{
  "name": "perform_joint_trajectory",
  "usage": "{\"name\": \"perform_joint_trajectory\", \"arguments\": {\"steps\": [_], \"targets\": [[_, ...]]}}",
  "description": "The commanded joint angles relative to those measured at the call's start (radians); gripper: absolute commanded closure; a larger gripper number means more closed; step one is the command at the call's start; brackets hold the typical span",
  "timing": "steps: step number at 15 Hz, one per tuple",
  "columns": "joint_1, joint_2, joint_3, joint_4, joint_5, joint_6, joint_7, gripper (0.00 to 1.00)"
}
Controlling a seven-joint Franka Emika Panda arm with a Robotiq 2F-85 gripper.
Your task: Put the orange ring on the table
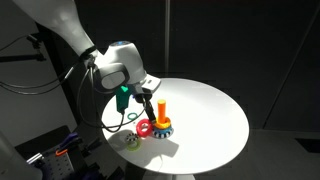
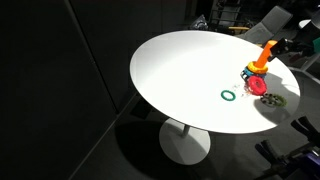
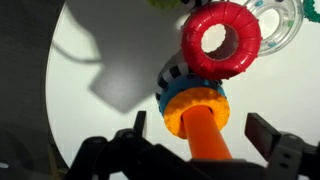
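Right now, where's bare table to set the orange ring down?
Most of the table is bare: everything from the green ring across to the opposite rim. It is crowded around the peg, with the red ring right by its base and the clear ring just beyond, all near one edge.

Prob. a lab: black backdrop point(image 2: 60, 60), loose cables point(image 1: 30, 88), round white table point(image 2: 190, 70)

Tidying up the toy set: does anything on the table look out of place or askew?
The red ring lies off the peg and seems to lean tilted against the stacker base. A small green ring sits on the table, right beside the clear ring. Nothing looks spilled or broken.
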Motion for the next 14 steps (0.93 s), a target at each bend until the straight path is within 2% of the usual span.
{"name": "perform_joint_trajectory", "arguments": {"steps": [1,14], "targets": [[0.041,0.062,-0.041,0.027,-0.006,0.048,0.004,0.00],[0.242,0.235,-0.201,0.098,0.037,0.150,0.006,0.00]]}}
